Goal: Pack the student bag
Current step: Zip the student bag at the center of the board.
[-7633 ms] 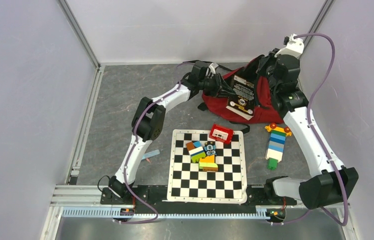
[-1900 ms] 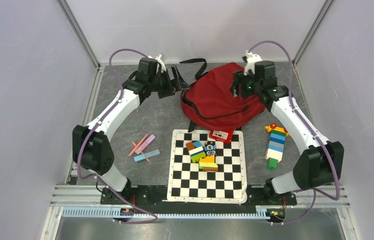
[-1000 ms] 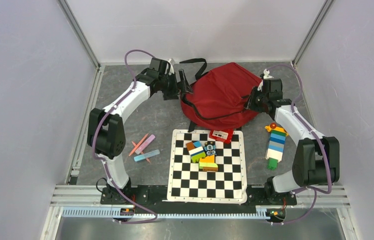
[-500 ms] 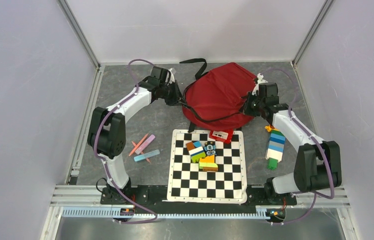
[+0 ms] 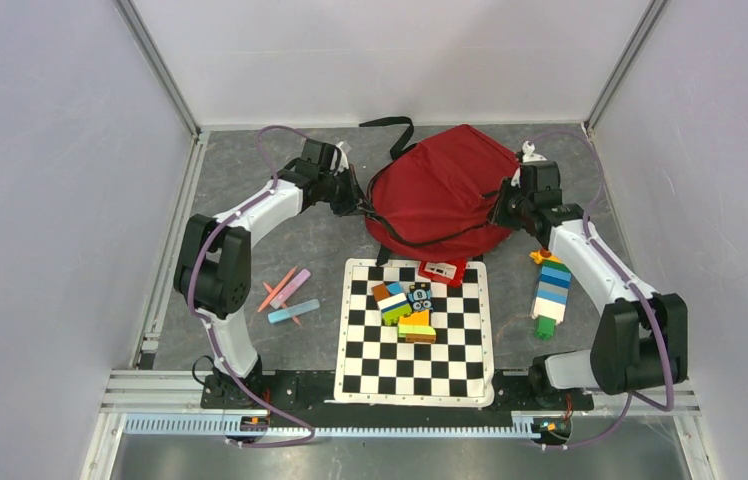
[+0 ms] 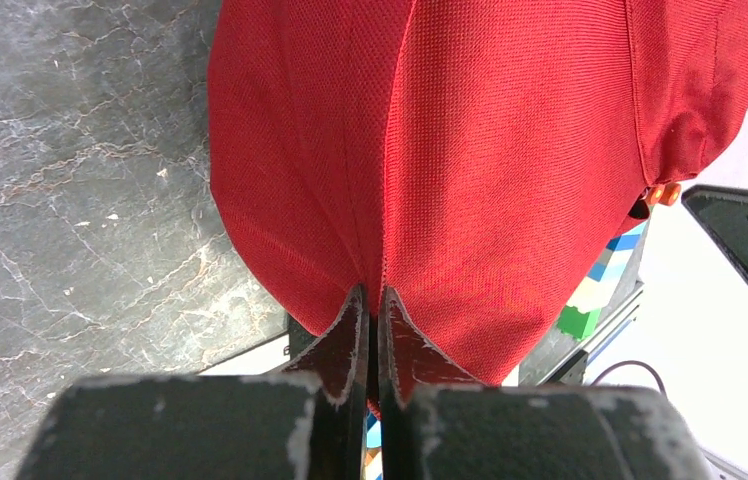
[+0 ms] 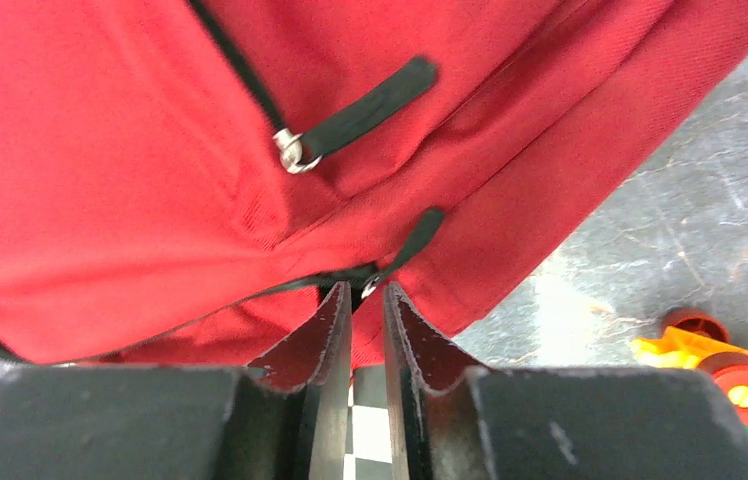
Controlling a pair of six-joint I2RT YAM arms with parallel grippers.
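The student bag (image 5: pixel 440 190), a dark red backpack, lies at the back of the table with its black zipper line along the front. My left gripper (image 5: pixel 358 203) is at its left edge. In the left wrist view the left gripper (image 6: pixel 371 292) is shut on a fold of the bag's red fabric (image 6: pixel 510 150). My right gripper (image 5: pixel 502 205) is at the bag's right side. In the right wrist view the right gripper (image 7: pixel 361 287) has its jaws a little apart at the zipper slider, and a black pull tab (image 7: pixel 405 245) runs up from there over the bag (image 7: pixel 130 150).
A checkerboard mat (image 5: pixel 415 360) lies in front of the bag, with a small red toy box (image 5: pixel 442 269) and coloured blocks (image 5: pixel 405 305) on it. A block tower (image 5: pixel 552 290) lies at the right, crayons (image 5: pixel 288 295) at the left. A black strap (image 5: pixel 390 125) loops behind the bag.
The left gripper came in to the bag's left edge and shut on its fabric. The right gripper dropped to the bag's right side, then shifted slightly back. The bag, open earlier, now lies closed over.
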